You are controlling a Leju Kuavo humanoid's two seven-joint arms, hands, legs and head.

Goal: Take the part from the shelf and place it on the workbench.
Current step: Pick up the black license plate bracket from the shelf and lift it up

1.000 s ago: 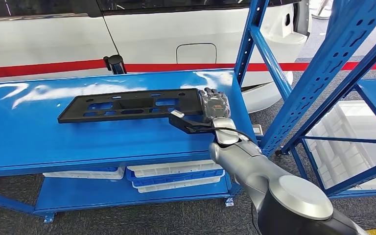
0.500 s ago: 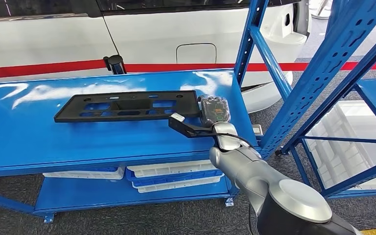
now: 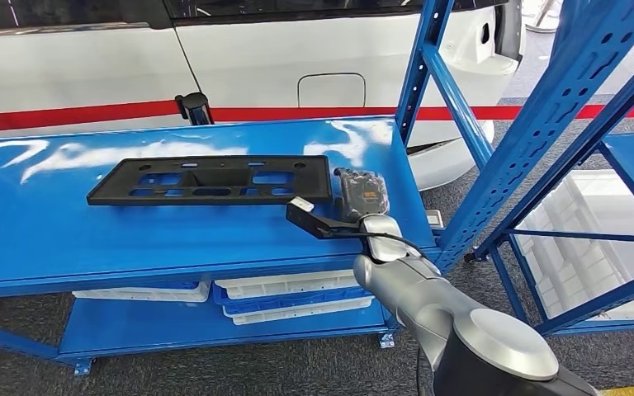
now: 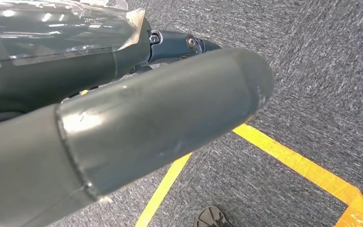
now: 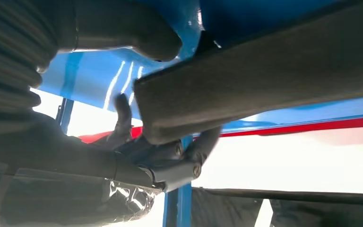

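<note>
Kid: From the head view, what is the right hand (image 3: 361,195) doing?

Friend: It sits low over the blue workbench (image 3: 49,231), just beside the right end of the part (image 3: 206,180). The fingers bend down under the hand. I cannot tell from up here if they touch the part.

Kid: Where is the part, and which way does it lie?

Friend: It is a long, flat, black frame with holes in it. It lies flat on the workbench top. Its long side runs from left to right across the bench, and one end points at the hand. A white car (image 3: 297,49) is behind the bench. The blue shelf (image 3: 545,124) stands to the right.

Kid: What about the left wrist view?

Friend: Dark fingers of the left hand (image 4: 179,45) hang over the grey floor (image 4: 312,71). I cannot tell how far open they are. Yellow tape (image 4: 293,161) runs on the floor, and a person's shoe (image 4: 212,218) is near it.

Kid: And the right wrist view?

Friend: The end of the part (image 5: 264,80) is very close and a bit blurry. The thick thumb (image 5: 132,33) is on one side of it. The dark fingers (image 5: 123,113) are spread out on the other side. So the hand is around the end of the part, but it is letting go.
</note>
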